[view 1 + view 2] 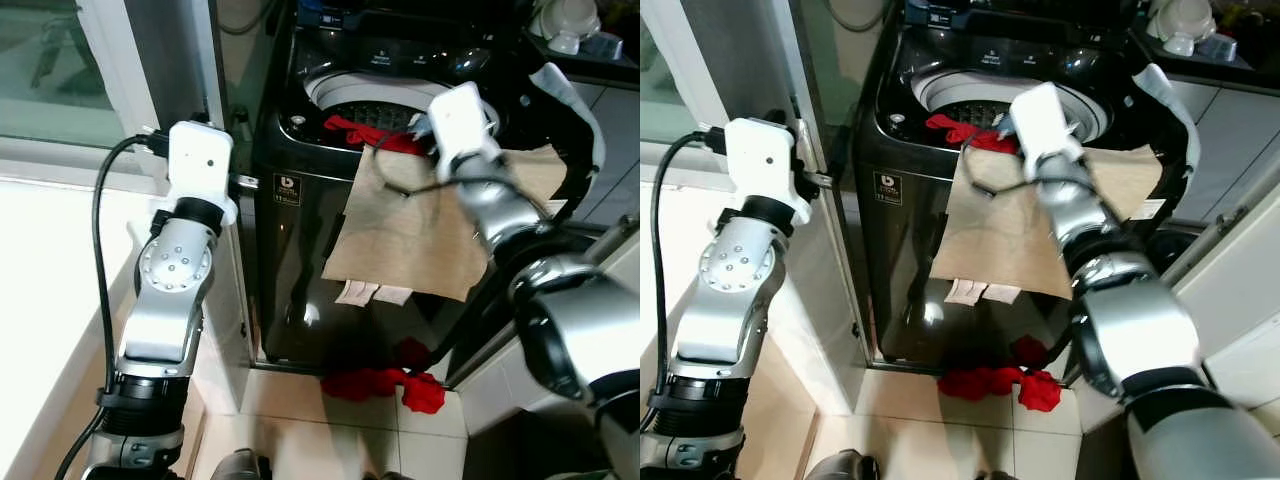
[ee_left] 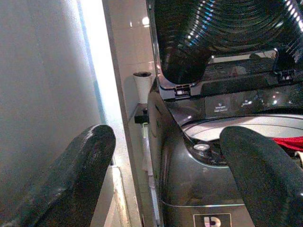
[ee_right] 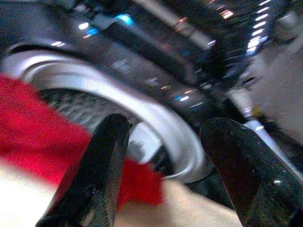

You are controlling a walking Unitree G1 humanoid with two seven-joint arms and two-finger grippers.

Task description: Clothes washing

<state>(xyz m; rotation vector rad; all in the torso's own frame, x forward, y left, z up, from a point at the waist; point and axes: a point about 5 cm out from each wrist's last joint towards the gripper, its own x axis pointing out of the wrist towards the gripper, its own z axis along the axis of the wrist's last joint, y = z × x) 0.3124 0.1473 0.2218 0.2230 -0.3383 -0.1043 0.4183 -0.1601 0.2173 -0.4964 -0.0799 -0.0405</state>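
A dark top-loading washing machine [image 1: 300, 230] stands in front of me with its lid [image 2: 227, 33] raised. A red garment [image 1: 365, 133] lies over the front rim of the drum [image 1: 340, 95]. A beige cloth [image 1: 410, 230] hangs from the rim down the machine's front. More red clothing [image 1: 385, 383] lies on the floor tiles at its base. My right arm [image 1: 470, 140] reaches over the rim. The right gripper [image 3: 165, 127] is open just above the red garment and the beige cloth, holding nothing. My left gripper [image 2: 168, 137] is open and raised beside the machine's left corner.
A white door frame and glass [image 1: 130, 60] rise close to the machine's left side, with a narrow gap between them. A counter with white items [image 1: 565, 25] and a cabinet front [image 1: 615, 140] stand to the right. A black cable [image 1: 100, 230] loops along my left arm.
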